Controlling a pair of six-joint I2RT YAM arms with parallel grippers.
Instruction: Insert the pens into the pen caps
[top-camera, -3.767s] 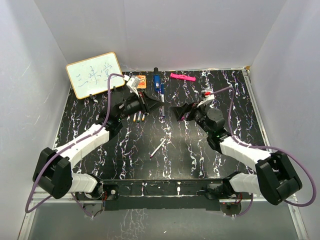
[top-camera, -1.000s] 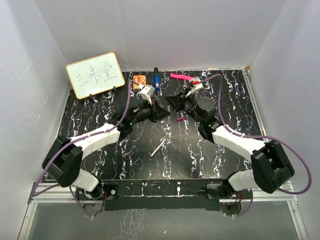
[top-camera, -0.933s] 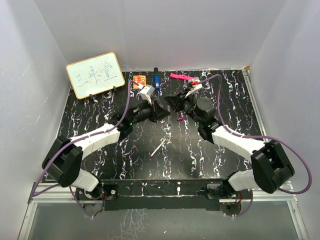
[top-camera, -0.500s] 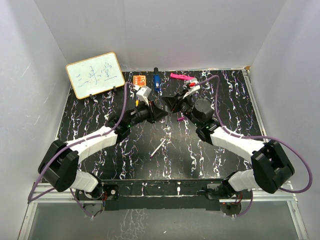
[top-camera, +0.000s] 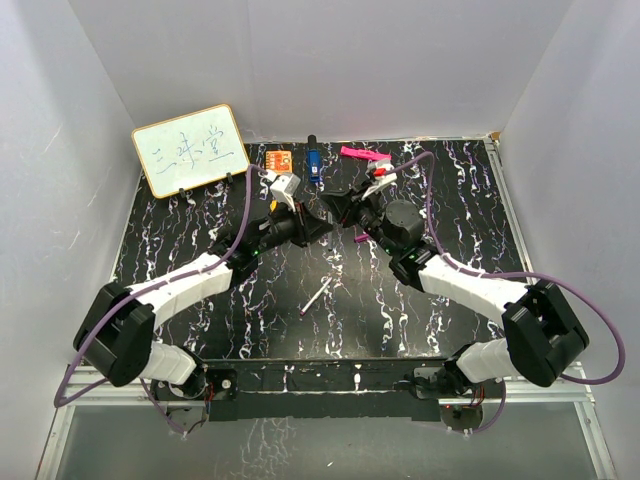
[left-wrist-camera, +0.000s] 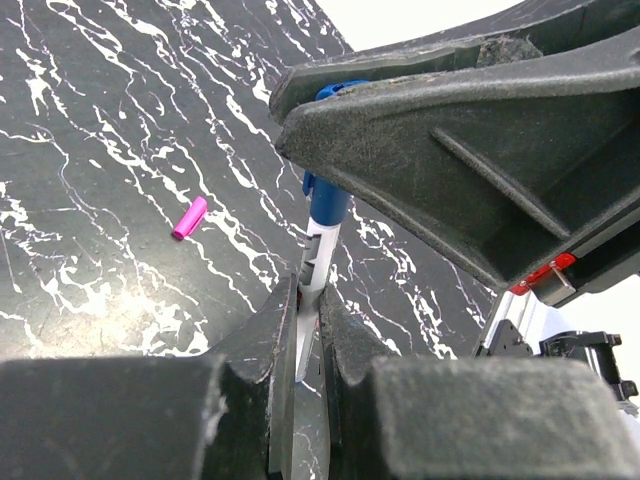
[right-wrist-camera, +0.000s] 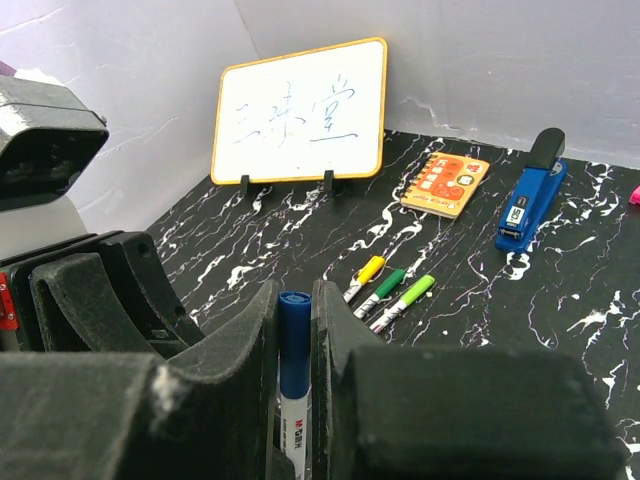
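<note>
Above the table's middle, my left gripper (left-wrist-camera: 308, 300) is shut on the white barrel of a pen (left-wrist-camera: 316, 262). Its other end carries a blue pen cap (right-wrist-camera: 294, 340), and my right gripper (right-wrist-camera: 293, 300) is shut on that cap. The two grippers meet tip to tip, left (top-camera: 322, 228) and right (top-camera: 332, 203). A loose purple cap (top-camera: 361, 238) lies on the table just right of them. One uncapped pen (top-camera: 318, 296) with a purple end lies nearer the arm bases. Three capped pens, yellow (right-wrist-camera: 365, 276), dark green (right-wrist-camera: 386, 288) and light green (right-wrist-camera: 408, 298), lie side by side.
A whiteboard (top-camera: 190, 150) stands at the back left. An orange notebook (top-camera: 279, 160), a blue stapler (top-camera: 313, 163) and a thick pink marker (top-camera: 364, 154) lie along the back edge. White walls enclose the black marbled table (top-camera: 200, 215).
My right gripper has shifted left toward the left one, which has come down slightly. The left one stayed shut on the pen, and the right one has closed on the blue cap.
</note>
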